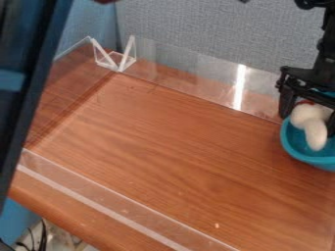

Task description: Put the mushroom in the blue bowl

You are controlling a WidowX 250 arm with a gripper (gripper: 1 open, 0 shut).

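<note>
The blue bowl (311, 149) sits at the right edge of the wooden table, partly cut off by the frame. The cream-white mushroom (311, 122) rests inside it, against the bowl's far wall. My gripper (309, 102) hangs straight down over the bowl, its dark fingers (287, 96) standing on either side of the mushroom's top. They look spread and slightly apart from it, so the gripper reads as open. The right finger is almost out of frame.
A low clear acrylic wall (197, 69) runs around the brown wooden tabletop (157, 147), with clear brackets (116, 54) at its far left corner. A dark blue blurred shape (29, 88) close to the camera covers the left side.
</note>
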